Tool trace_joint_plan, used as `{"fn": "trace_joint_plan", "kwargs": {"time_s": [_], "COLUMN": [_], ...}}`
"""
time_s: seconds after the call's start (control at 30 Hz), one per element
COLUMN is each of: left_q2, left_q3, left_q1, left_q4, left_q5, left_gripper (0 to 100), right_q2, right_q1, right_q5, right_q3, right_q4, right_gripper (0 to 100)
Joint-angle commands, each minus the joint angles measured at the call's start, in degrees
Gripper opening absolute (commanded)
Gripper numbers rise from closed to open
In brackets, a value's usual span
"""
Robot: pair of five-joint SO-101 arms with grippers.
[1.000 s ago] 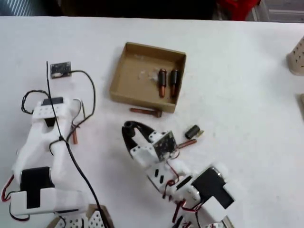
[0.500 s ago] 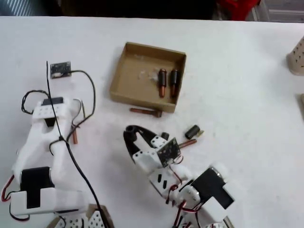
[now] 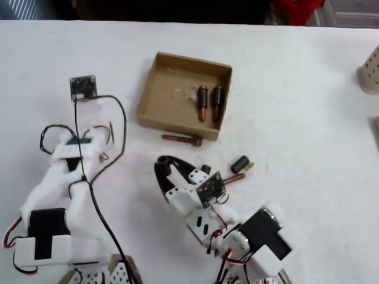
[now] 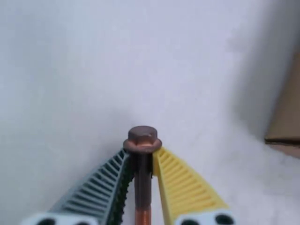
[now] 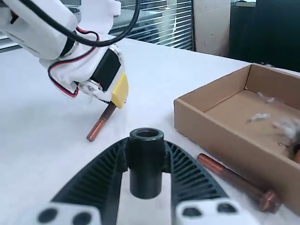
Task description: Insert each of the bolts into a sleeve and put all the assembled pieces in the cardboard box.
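Left hand (image 4: 142, 153) clamps a copper-coloured, hex-headed bolt (image 4: 142, 138) — right hand (image 5: 145, 146) grips a stubby black sleeve (image 5: 146, 166).

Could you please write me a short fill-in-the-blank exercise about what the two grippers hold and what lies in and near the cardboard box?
1. The left gripper is shut on a copper ____.
2. The right gripper is shut on a black ____.
3. The cardboard box holds ____ assembled pieces.
4. The loose bolt lies not in the box but on the ____.

Missing words: bolt; sleeve; two; table.
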Motion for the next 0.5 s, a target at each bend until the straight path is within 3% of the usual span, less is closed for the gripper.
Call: {"fn": "trace_joint_plan", "kwargs": {"time_s": [0.0,0.13,0.33,0.47], "left_q2": [-3.6,-3.6,-4.4,-10.3], "left_q3": [3.3,8.7,18.6,23.7], "left_q1": [1.3,1.3,1.3,2.4], "left_q4": [-11.3,-21.9,-47.3,-51.8], "left_q5": [0.4,0.4,0.7,0.7], "left_gripper": [2,2,2,2], "right_q2": [-0.1,-0.1,-0.1,-0.1], "right_q1": [0.7,0.7,0.7,0.7], "right_q5": [-0.2,-0.2,-0.2,-0.2], "right_q3": [0.4,0.4,0.4,-0.4], "right_q4": [-1.1,-1.1,-0.7,1.1], "right_gripper": [1.6,1.6,1.6,1.6]}}
